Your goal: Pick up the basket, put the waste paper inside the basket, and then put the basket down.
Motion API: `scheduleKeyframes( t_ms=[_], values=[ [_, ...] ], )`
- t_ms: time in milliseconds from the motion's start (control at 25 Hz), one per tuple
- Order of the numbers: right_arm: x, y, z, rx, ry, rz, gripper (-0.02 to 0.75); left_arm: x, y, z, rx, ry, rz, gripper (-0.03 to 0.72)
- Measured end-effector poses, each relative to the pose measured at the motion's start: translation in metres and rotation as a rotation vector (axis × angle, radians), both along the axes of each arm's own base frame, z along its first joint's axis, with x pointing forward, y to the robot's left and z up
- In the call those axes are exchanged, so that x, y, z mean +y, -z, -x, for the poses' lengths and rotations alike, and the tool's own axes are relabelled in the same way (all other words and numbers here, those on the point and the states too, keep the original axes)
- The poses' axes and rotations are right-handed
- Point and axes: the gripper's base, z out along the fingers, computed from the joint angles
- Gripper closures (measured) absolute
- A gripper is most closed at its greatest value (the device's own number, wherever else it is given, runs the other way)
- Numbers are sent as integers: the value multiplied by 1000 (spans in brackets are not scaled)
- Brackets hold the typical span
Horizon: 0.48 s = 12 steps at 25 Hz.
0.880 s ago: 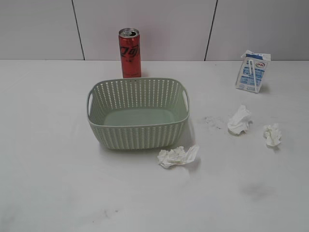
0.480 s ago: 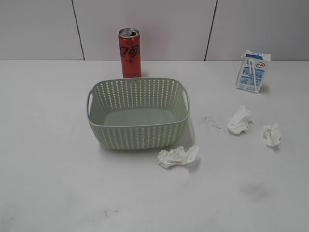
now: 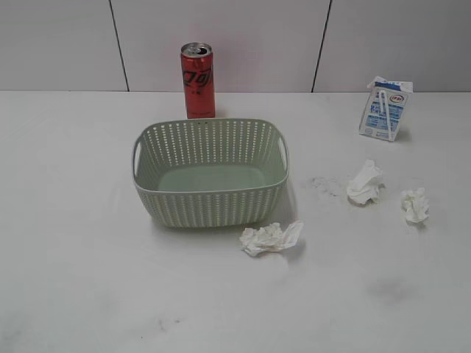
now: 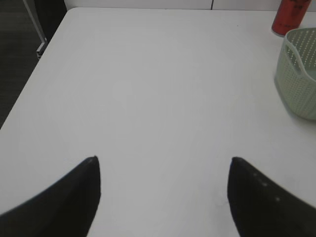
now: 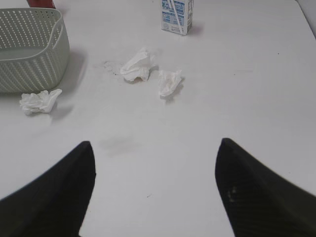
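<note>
The sage-green basket [image 3: 210, 173] stands empty on the white table; it also shows in the left wrist view [image 4: 298, 74] and the right wrist view [image 5: 29, 49]. Three white waste paper wads lie on the table: one by the basket's front right corner [image 3: 271, 237] [image 5: 40, 100], one further right [image 3: 365, 183] [image 5: 137, 64], one at the far right [image 3: 415, 204] [image 5: 169, 81]. My left gripper [image 4: 163, 163] is open and empty over bare table left of the basket. My right gripper [image 5: 155, 145] is open and empty, short of the wads. Neither gripper shows in the exterior view.
A red drink can [image 3: 198, 80] stands behind the basket. A blue-and-white drink carton [image 3: 385, 108] stands at the back right, also in the right wrist view [image 5: 177, 15]. The table's left edge [image 4: 29, 84] shows in the left wrist view. A grey smudge [image 5: 118, 144] marks the table.
</note>
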Motion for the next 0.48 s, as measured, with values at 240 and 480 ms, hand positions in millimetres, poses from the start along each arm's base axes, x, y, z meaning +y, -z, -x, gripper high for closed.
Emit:
scheduleKeyframes(
  t_ms=[240, 480],
  values=[
    [0, 0, 0, -1, 0, 0, 167, 0, 0, 0, 0, -1, 1, 98],
    [0, 0, 0, -1, 0, 0, 167, 0, 0, 0, 0, -1, 1, 98]
  ],
)
